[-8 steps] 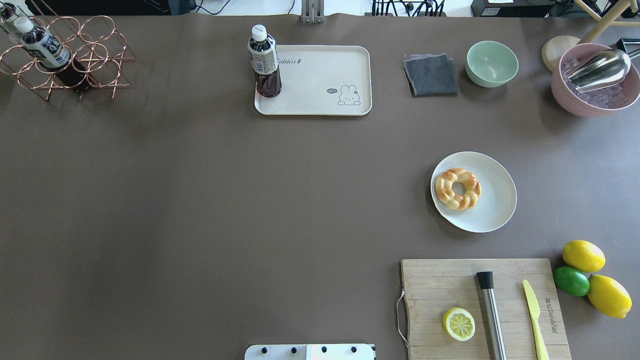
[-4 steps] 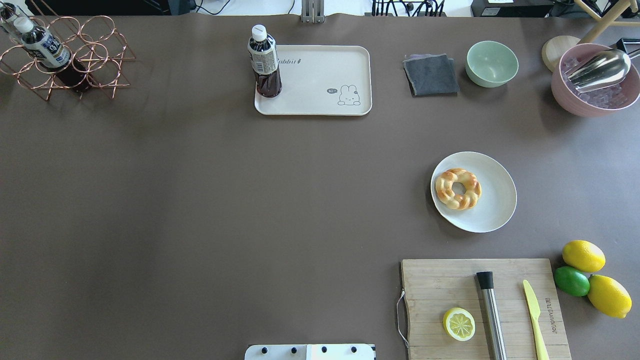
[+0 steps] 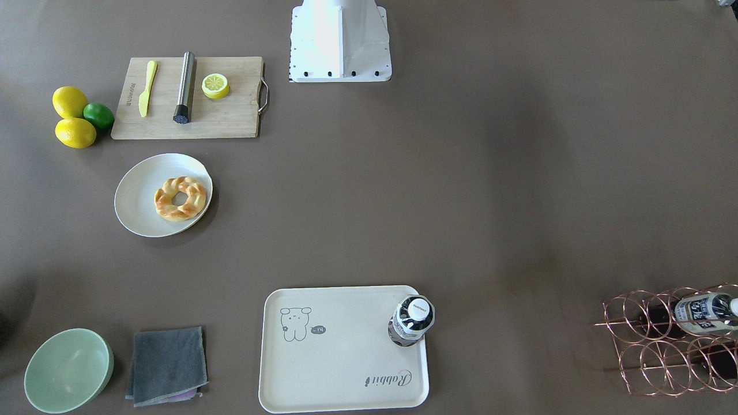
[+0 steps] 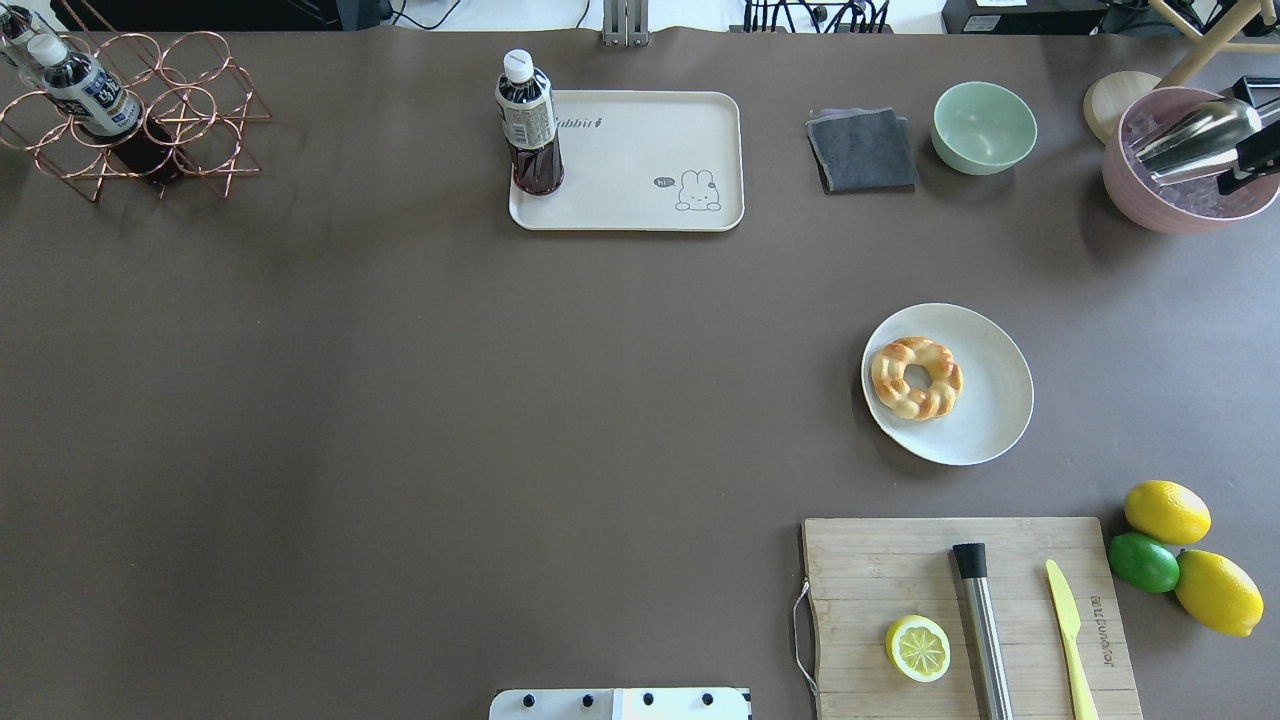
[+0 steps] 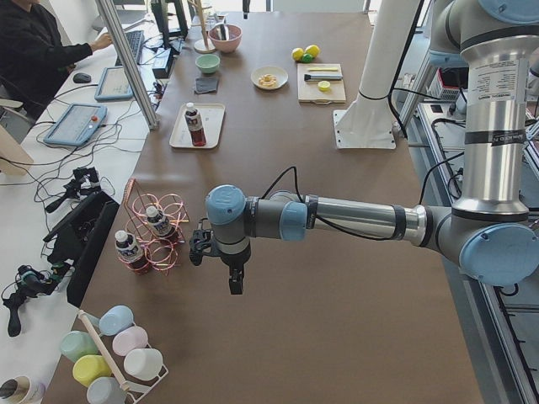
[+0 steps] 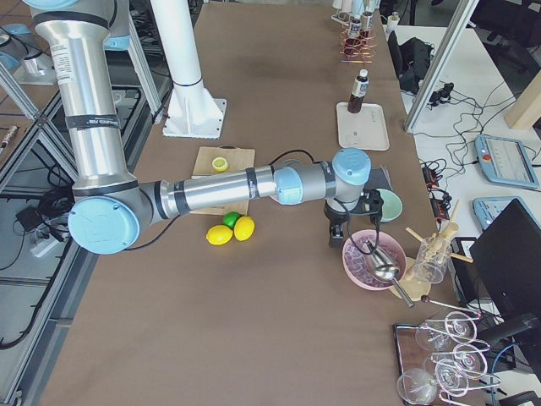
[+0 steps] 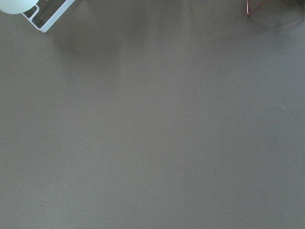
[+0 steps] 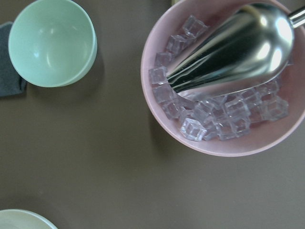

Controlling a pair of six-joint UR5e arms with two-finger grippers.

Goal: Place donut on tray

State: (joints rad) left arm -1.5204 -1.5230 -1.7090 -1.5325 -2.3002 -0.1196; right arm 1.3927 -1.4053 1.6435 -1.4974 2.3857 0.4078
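Note:
The donut (image 4: 916, 377), a golden twisted ring, lies on the left part of a round off-white plate (image 4: 985, 400). It also shows in the front view (image 3: 180, 198). The cream tray (image 4: 640, 190) with the rabbit drawing lies at the far middle of the table, also seen in the front view (image 3: 334, 369). My right gripper (image 4: 1256, 158) shows only as a dark tip at the right edge, over the pink bowl, far from the donut. I cannot tell whether it is open. My left gripper (image 5: 236, 284) hangs over bare table at the far left; I cannot tell its state.
A dark drink bottle (image 4: 528, 125) stands on the tray's left end. A pink bowl (image 8: 157, 119) of ice cubes with a metal scoop, a green bowl (image 4: 984, 127) and a grey cloth (image 4: 862, 150) are at the back right. A cutting board (image 4: 880, 580), lemons and a copper bottle rack (image 4: 190, 110) stand around.
The dark tip of my right gripper has come into the overhead view at the right edge, over the pink bowl. The donut, plate and tray have not moved.

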